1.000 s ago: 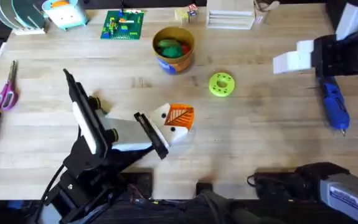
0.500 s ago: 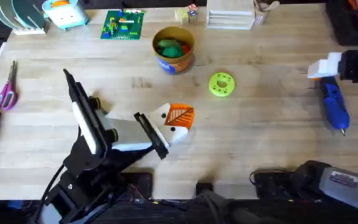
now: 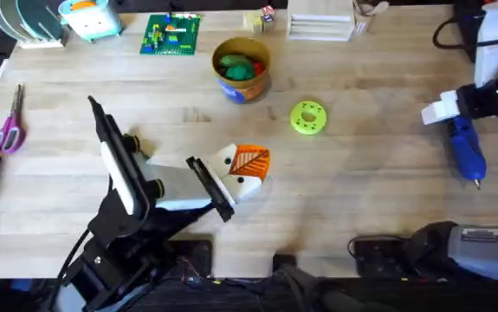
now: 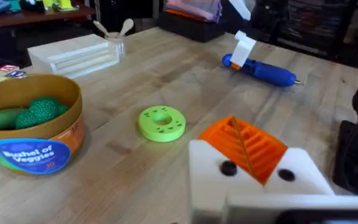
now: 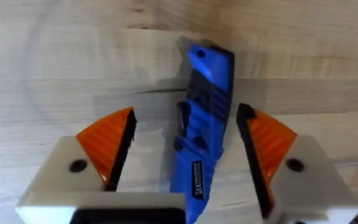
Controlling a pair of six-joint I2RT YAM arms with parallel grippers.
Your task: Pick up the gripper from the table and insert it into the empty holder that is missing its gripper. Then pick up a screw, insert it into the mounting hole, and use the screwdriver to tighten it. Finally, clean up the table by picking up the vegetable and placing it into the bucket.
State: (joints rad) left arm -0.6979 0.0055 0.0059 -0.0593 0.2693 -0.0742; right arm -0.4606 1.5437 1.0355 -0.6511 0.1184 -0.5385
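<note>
— Where is the screwdriver (image 3: 466, 148) now?

— It lies flat on the worktop (image 3: 361, 186), well to the right of the green disc (image 3: 308, 118). In my right wrist view its blue body (image 5: 202, 134) sits between the two orange pads (image 5: 113, 144); the right gripper (image 5: 188, 152) has its jaws apart, straddling the body, and I cannot tell whether either pad touches it.

— And the left arm?

— Its left gripper (image 3: 247, 170) is down near the worktop, below and left of the disc. From its own camera I see a white finger block with an orange ribbed wedge (image 4: 244, 146) on it. I cannot tell whether those jaws are apart or together.

— The bucket?

— The bucket (image 3: 242, 68) stands up and left of the disc, with green vegetables (image 4: 26, 114) inside.
</note>
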